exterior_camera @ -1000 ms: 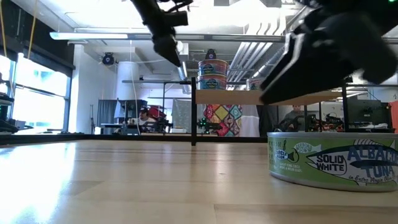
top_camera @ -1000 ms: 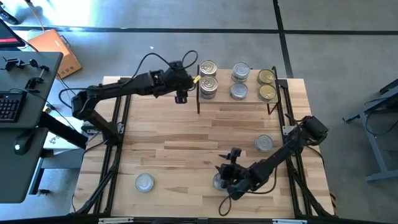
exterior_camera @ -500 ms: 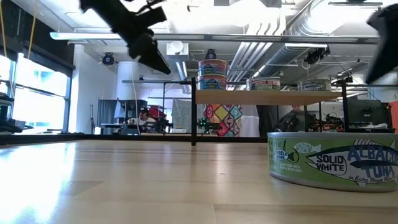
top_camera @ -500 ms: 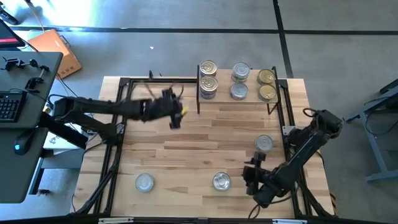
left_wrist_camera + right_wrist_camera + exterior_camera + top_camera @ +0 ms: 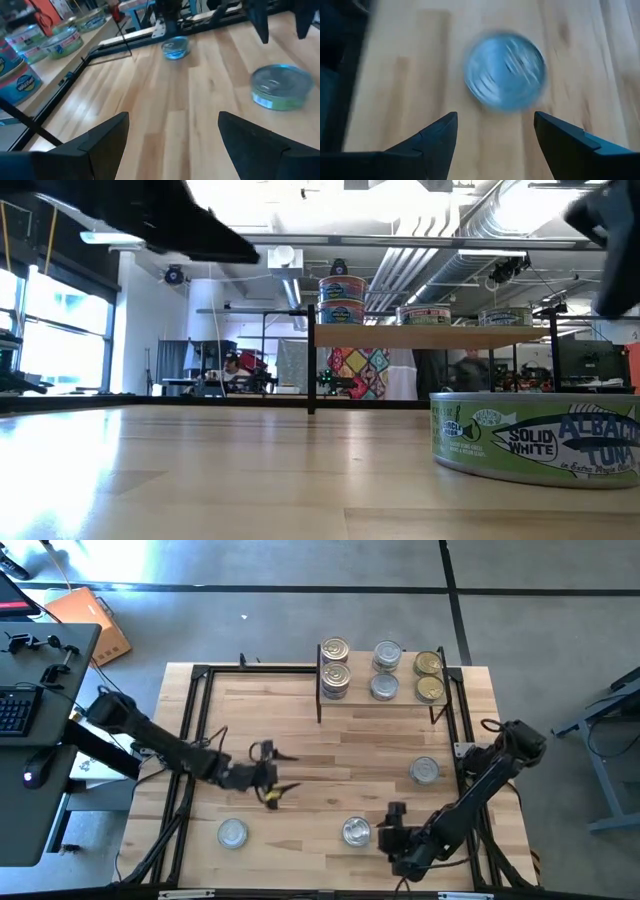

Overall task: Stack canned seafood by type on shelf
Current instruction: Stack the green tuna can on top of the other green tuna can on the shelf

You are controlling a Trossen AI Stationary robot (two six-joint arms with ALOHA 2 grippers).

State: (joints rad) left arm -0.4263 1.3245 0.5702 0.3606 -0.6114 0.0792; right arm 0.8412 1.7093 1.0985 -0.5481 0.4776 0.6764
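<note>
A short round silver tin (image 5: 356,831) is seen just beside the spread, empty right gripper (image 5: 392,825); the left gripper (image 5: 277,773), also spread, is held well apart.

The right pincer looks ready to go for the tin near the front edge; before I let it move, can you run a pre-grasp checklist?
1. Right pincer open: ok, fingers spread in its wrist view.
2. Target tin lying flat, lid up: ok.
3. Right pincer lined up on tin: ok, the tin sits just ahead between the fingers.
4. Left pincer clear of the target: ok, open and off to the side, mid-table.
5. Shelf has room: ok, several tins already there.
6. Tin type matches a stack: cannot tell.
</note>
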